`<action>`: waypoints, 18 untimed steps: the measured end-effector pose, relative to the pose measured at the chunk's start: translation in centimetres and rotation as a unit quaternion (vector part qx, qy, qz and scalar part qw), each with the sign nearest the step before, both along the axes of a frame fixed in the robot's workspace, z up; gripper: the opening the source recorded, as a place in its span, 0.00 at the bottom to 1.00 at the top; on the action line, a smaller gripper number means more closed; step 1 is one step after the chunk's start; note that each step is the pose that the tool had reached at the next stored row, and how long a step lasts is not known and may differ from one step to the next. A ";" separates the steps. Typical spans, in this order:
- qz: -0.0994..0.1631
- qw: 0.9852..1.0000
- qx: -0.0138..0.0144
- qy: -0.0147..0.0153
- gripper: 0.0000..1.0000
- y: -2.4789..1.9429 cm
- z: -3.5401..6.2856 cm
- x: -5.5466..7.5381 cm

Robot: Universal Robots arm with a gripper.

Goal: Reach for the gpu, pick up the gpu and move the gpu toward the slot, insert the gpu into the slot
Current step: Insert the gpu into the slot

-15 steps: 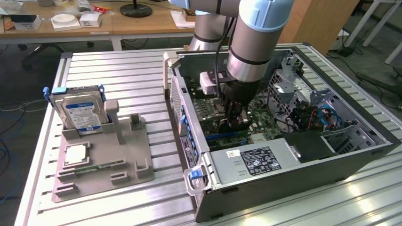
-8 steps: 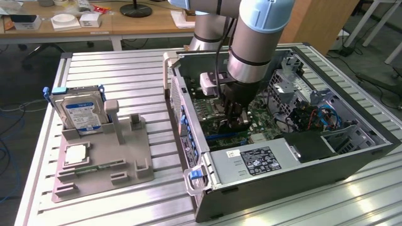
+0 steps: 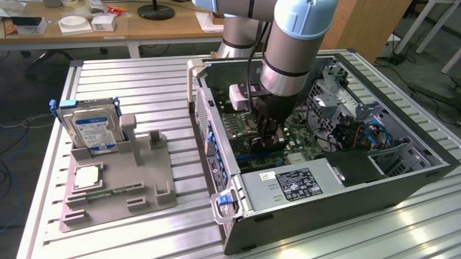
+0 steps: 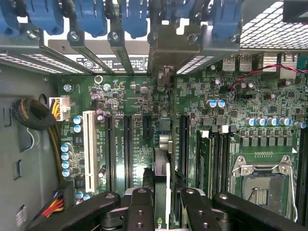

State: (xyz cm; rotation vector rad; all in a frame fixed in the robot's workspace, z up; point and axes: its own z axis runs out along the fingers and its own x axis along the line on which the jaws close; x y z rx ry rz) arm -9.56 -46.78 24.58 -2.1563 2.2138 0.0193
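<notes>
Inside the open computer case [image 3: 403, 178], the end effector [image 4: 162, 192] is clamped on the gpu [image 4: 162, 163], edge-on above the motherboard [image 4: 144, 96]; thin, stiff and likely fragile, it seems best gripped by its edges.

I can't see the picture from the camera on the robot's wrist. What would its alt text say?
The robot's black claw holds the gpu edge-on, standing upright above the green motherboard inside an open computer case, in line with the long dark slots. Blue latches line the case edge beyond, and an empty processor socket sits to one side.
</notes>
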 end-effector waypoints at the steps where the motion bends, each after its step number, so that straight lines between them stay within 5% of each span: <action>1: 0.000 1.000 0.000 0.000 0.26 0.00 -0.03 0.0; 18: 0.000 1.000 0.000 0.000 0.26 0.00 -0.15 -0.3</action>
